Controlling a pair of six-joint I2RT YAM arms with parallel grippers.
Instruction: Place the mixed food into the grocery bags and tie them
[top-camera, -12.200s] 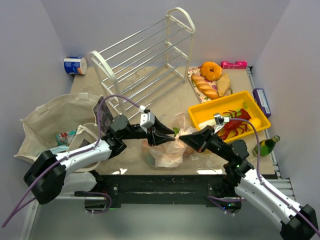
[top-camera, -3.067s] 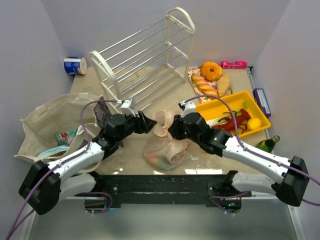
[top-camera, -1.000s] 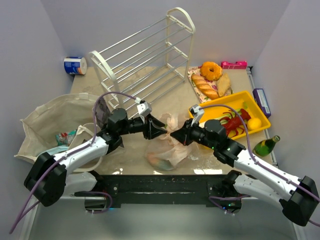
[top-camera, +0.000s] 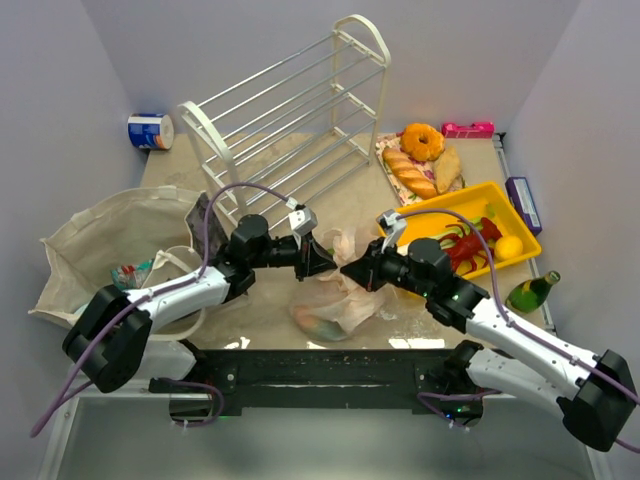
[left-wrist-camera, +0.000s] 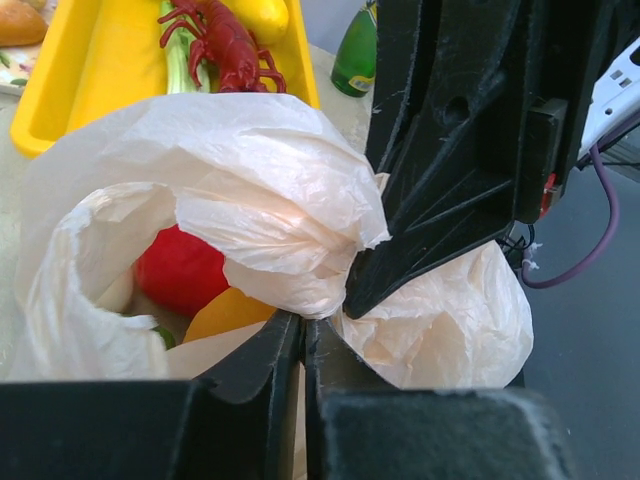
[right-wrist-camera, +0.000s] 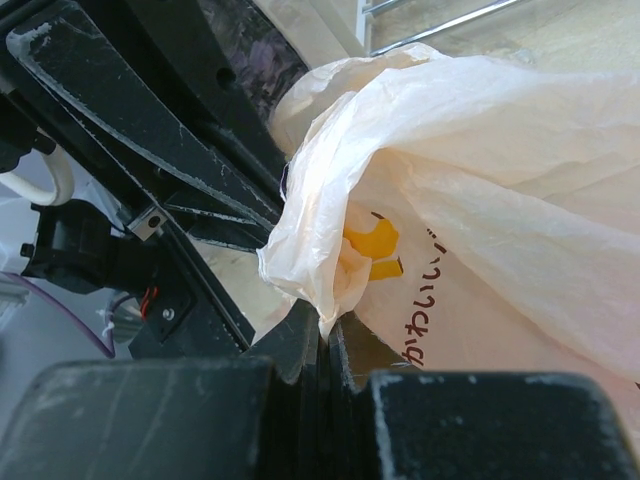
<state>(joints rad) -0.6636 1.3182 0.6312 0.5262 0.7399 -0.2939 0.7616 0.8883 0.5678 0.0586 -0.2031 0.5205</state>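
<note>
Left gripper (top-camera: 323, 261) has just clamped shut mid-frame; it and right gripper (top-camera: 348, 270) both pinch peach bag (top-camera: 335, 306), seemingly ready for tying.

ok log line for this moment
step: tying | left gripper: shut on plastic bag | right gripper: shut on plastic bag | bag: mouth open, toy fruit inside

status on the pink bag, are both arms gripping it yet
left gripper shut on peach-pink plastic bag, right gripper shut on it too. toy fruit inside, no knot visible. nothing in the way.
</note>
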